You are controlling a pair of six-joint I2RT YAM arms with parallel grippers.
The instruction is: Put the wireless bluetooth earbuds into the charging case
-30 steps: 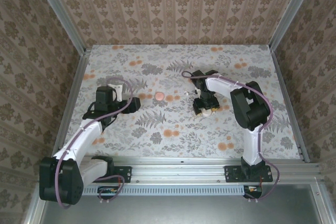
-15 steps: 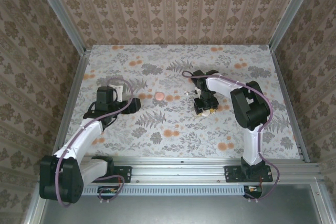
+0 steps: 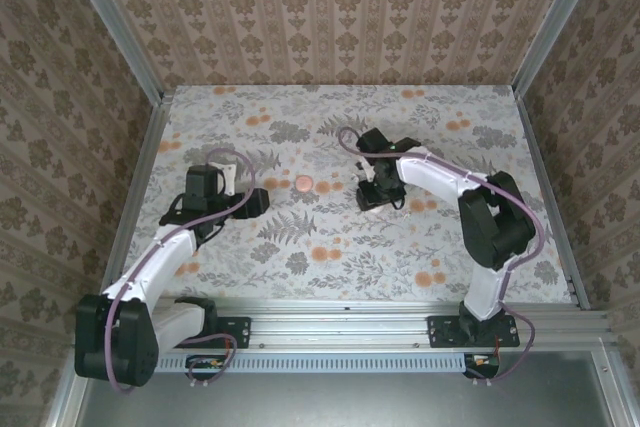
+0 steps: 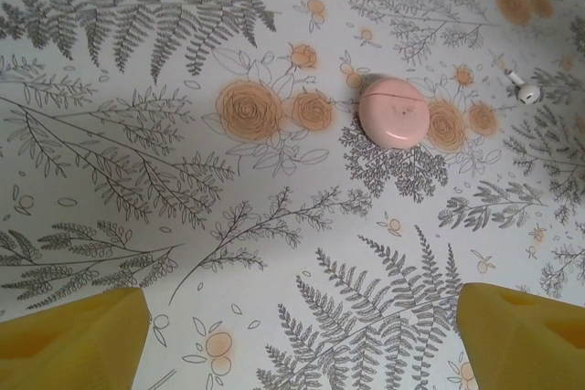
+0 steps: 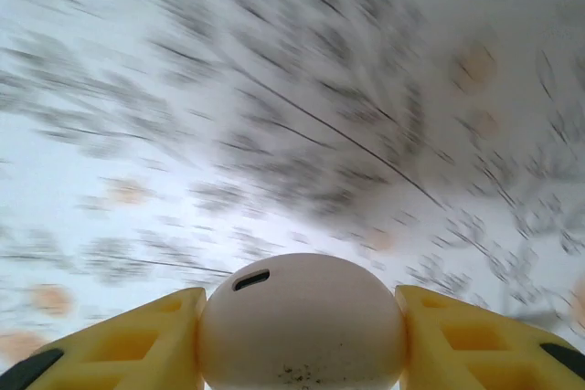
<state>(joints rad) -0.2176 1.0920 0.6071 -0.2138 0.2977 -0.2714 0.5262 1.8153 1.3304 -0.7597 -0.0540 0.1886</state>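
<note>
Cloth (image 3: 300, 247): grey ferns and orange blooms, covers the table.
Pink disc (image 4: 392, 112): round, flat on the cloth.
Walls (image 3: 340, 17): patterned wallpaper, 3 sides.
Rail (image 3: 340, 312): metal, near edge.

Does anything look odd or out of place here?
One tiny white earbud lies loose on the table, right of the pink disc in the left wrist view, outside any case. The right gripper pinches a cream disc.

Near edge of the table (image 3: 330, 282) wide open, far corners too; mid-table, the pink disc (image 3: 302, 184) and one earbud (image 4: 527, 91) just beside it block the way.
</note>
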